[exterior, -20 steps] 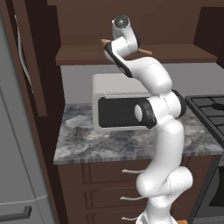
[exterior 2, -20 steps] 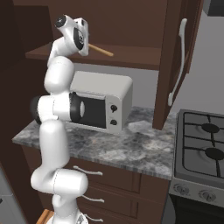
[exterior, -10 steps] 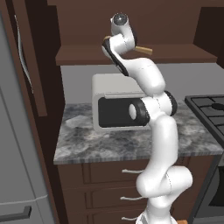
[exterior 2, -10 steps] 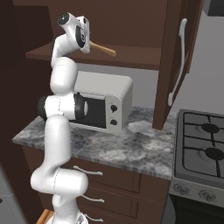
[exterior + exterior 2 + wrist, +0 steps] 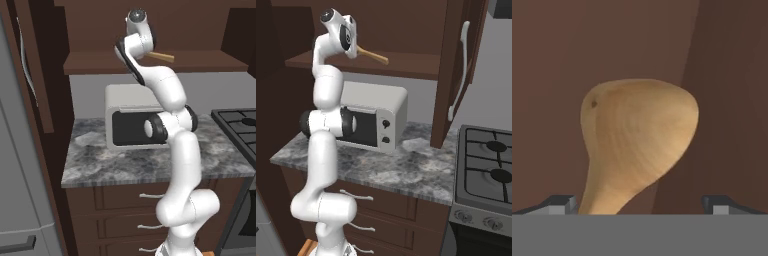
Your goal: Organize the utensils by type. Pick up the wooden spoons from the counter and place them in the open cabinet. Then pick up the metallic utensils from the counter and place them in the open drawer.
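Observation:
A tan wooden spoon (image 5: 637,135) lies on the shelf of the open cabinet (image 5: 210,62), and its handle (image 5: 373,55) sticks out to the right of my hand. My gripper (image 5: 639,202) is raised to the shelf and stands open. The spoon's bowl fills the space ahead of it, with the neck close to the left fingertip (image 5: 562,202) and well clear of the right one. The marbled counter (image 5: 130,165) lies far below the hand. The metallic utensils and the open drawer are out of view.
A white microwave (image 5: 135,120) sits on the counter under the shelf. The cabinet's open door (image 5: 456,75) hangs to the right, and a black stove (image 5: 491,165) lies beyond it. A grey fridge (image 5: 20,175) stands at the left. Shut drawers (image 5: 356,197) run below the counter.
My hand has drawn up and back a little from the shelf. The spoon stays where it lay, and the jaws remain wide.

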You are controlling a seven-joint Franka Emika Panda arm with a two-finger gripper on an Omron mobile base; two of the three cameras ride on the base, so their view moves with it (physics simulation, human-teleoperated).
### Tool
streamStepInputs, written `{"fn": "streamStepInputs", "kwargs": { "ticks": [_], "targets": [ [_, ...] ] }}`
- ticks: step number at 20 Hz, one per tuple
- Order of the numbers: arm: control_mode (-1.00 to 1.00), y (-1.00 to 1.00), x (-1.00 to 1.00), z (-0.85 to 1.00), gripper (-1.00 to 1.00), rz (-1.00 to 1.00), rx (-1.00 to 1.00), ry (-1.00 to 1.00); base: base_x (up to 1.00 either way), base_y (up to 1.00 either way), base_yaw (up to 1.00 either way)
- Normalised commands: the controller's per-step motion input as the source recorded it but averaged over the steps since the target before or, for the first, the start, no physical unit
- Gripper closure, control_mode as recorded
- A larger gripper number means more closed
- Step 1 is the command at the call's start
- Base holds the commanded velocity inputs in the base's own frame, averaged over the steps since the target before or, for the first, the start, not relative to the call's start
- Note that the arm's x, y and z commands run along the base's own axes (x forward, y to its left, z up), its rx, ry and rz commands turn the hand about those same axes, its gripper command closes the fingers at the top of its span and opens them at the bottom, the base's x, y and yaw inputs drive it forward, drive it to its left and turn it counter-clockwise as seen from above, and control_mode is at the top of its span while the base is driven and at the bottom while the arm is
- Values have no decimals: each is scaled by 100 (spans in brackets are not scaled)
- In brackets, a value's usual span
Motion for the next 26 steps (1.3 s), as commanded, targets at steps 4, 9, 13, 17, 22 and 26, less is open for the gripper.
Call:
{"fn": "streamStepInputs", "kwargs": {
  "ticks": [4, 9, 13, 17, 22, 26],
  "targets": [
    [-100, 26, -38, -19, -100, 0, 0, 0, 0, 0, 0],
    [-100, 34, -74, -28, -100, 0, -2, 0, 0, 0, 0],
    [-100, 22, -99, -25, -100, 0, -4, -6, 0, 0, 0],
    [-100, 1, -100, -32, -100, 0, -6, -13, 0, 0, 0],
    [-100, 0, -100, -73, -100, 0, -6, -18, 0, 0, 0],
    [-100, 0, -100, -99, -100, 0, -9, -19, 0, 0, 0]
  ]
}}
